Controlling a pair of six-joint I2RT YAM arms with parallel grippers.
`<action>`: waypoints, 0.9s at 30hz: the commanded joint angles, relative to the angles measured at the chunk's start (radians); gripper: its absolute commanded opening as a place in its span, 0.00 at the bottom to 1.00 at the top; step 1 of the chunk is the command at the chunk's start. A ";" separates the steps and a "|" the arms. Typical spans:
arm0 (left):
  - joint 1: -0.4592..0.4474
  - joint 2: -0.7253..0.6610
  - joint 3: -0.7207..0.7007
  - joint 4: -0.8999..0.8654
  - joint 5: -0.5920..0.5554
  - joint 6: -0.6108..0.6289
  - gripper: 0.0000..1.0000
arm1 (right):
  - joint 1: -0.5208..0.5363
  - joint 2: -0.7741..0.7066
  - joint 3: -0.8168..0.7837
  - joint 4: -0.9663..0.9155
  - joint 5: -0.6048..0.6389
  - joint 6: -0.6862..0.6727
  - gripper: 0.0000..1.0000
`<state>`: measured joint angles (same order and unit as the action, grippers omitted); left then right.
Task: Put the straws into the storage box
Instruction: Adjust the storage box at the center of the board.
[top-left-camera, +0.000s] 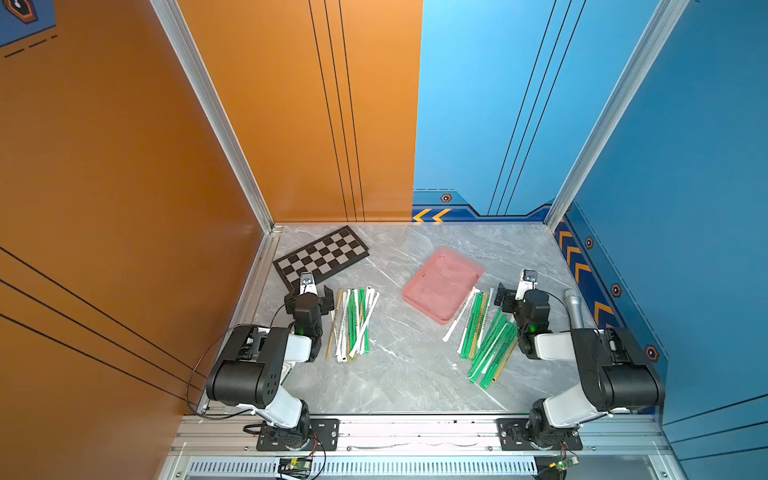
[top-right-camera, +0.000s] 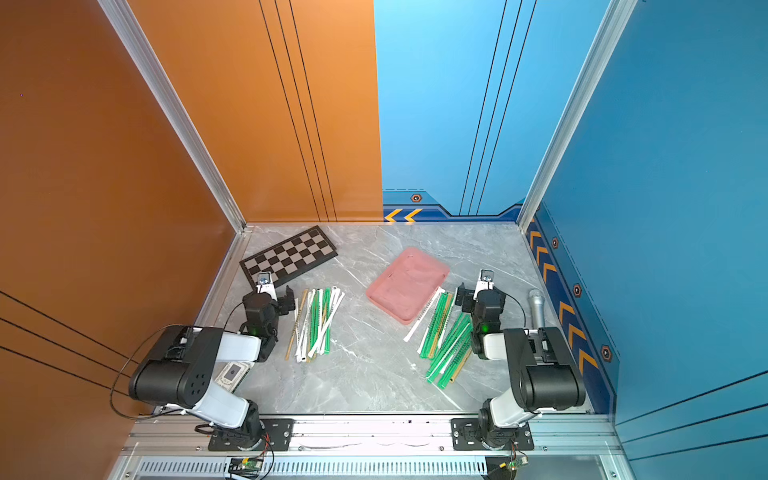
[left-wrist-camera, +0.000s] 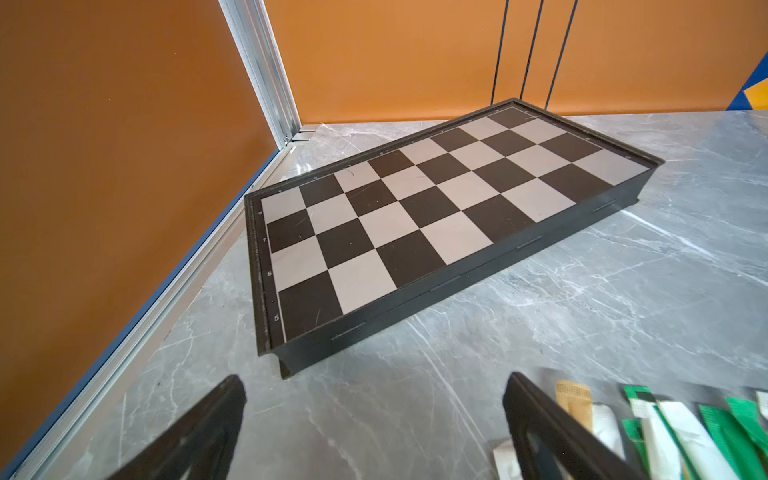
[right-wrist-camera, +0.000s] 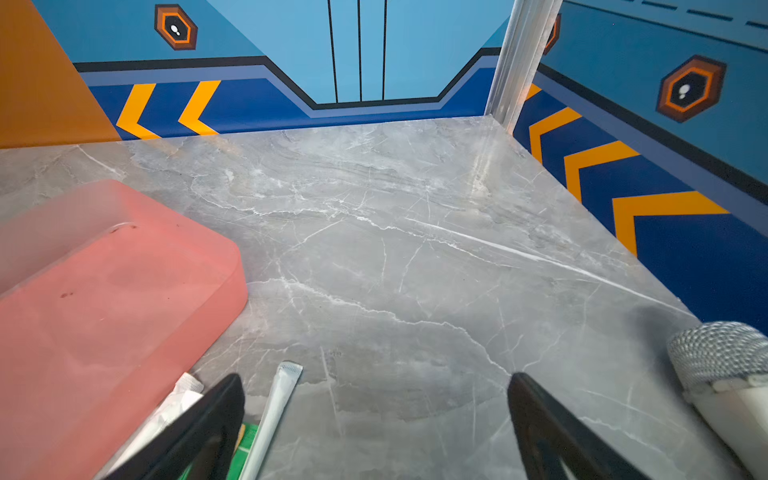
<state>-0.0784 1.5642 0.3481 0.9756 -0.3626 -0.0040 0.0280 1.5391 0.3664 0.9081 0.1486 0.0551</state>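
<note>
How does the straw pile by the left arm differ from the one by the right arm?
The left pile is a tight bundle, clear of the storage box; the right pile fans out wider, its far straws along the box's edge. The left pile shows more white; the right pile is mostly green. Both lie on the table, none in the box.

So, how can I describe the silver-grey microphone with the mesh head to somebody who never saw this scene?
Find the blue side wall with orange chevrons. At its foot, on the grey marble table, lies the silver-grey microphone. It is a thick metal cylinder, while the nearby wrapped straws are thin, green, white and tan.
</note>
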 joint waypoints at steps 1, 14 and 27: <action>0.009 0.007 0.015 -0.005 0.019 -0.005 0.99 | 0.003 0.006 0.011 -0.012 -0.018 0.000 1.00; 0.008 0.003 0.011 -0.003 0.018 -0.007 0.99 | 0.000 0.005 0.011 -0.012 -0.023 0.001 1.00; 0.008 0.005 0.012 -0.003 0.018 -0.006 0.99 | -0.022 0.004 0.008 -0.007 -0.065 0.015 1.00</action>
<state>-0.0731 1.5642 0.3481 0.9756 -0.3592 -0.0044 0.0120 1.5391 0.3664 0.9081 0.1036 0.0563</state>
